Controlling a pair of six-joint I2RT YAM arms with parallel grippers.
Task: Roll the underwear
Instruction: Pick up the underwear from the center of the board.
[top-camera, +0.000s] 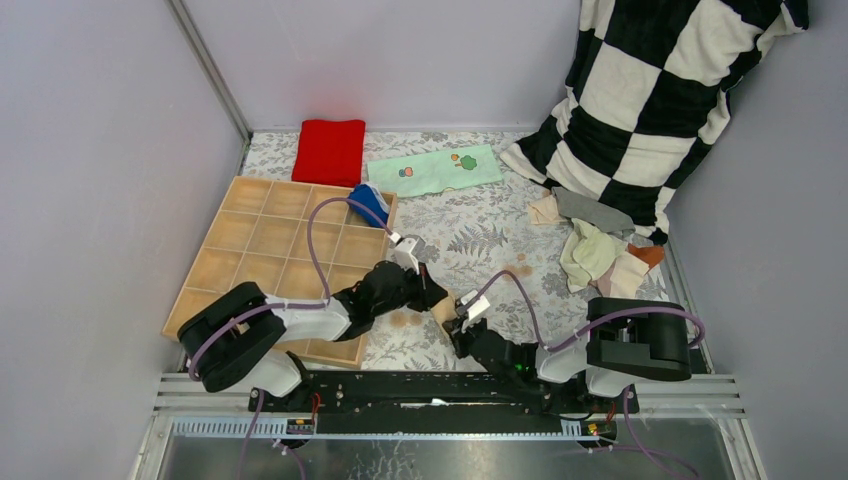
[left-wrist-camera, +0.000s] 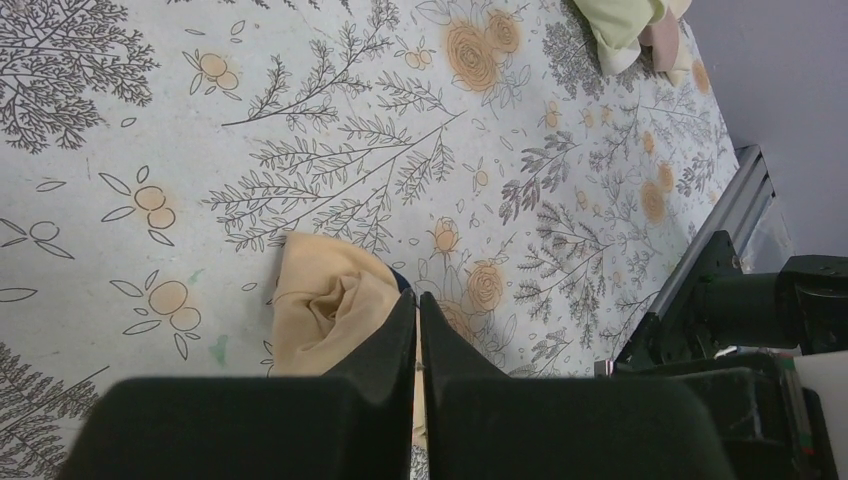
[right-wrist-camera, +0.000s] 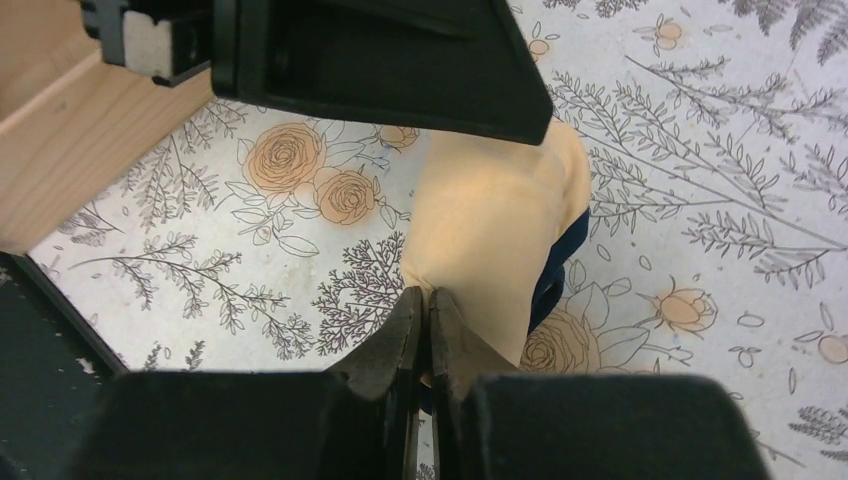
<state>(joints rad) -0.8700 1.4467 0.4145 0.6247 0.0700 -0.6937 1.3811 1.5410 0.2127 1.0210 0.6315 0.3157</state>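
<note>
Between left gripper (left-wrist-camera: 417, 300), right gripper (right-wrist-camera: 428, 296): tan brief (right-wrist-camera: 500, 200), right jaws pinching edge.

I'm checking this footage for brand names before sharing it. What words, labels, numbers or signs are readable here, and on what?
None can be read in any view.
The mint cloth bears only cartoon pictures, no letters.
The tablecloth shows only plant drawings.
The white block on the left wrist is too small to show any marking.
</note>
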